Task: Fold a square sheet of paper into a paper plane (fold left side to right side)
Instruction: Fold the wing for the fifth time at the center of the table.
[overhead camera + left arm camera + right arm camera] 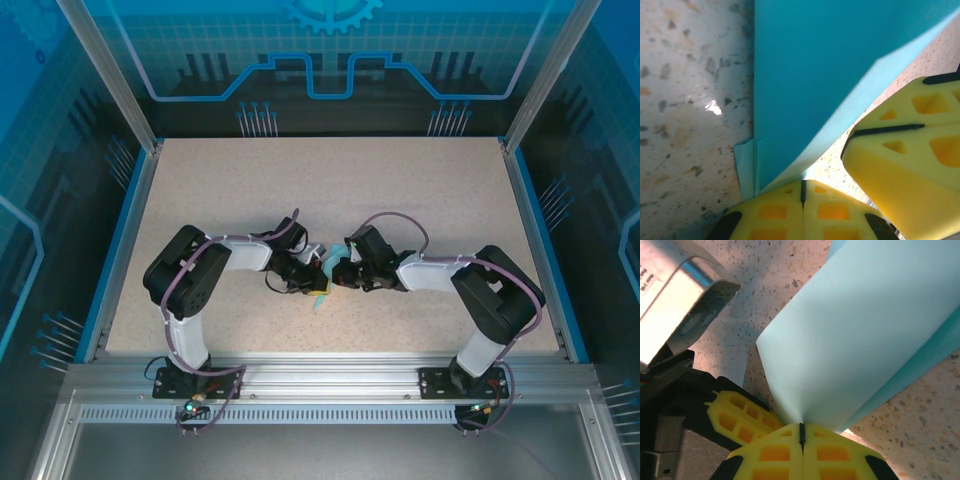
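Observation:
The cyan sheet of paper (320,297) lies folded at the middle of the table, mostly hidden under the two meeting wrists. My left gripper (316,279) is shut on the paper's near edge; in its wrist view the closed yellow fingertips (785,210) pinch the paper (815,75), which rises away as a lifted flap over a flat layer (744,165). My right gripper (338,275) is likewise shut on the paper (865,330), a curved pale flap running out from the seam of its fingers (775,452). The two grippers nearly touch.
The right gripper's yellow fingers (910,160) crowd the left wrist view; the left gripper's finger (740,415) and metal wrist body (680,295) crowd the right one. The speckled tabletop (330,190) has blue side rails (120,250) and an aluminium front rail (330,375).

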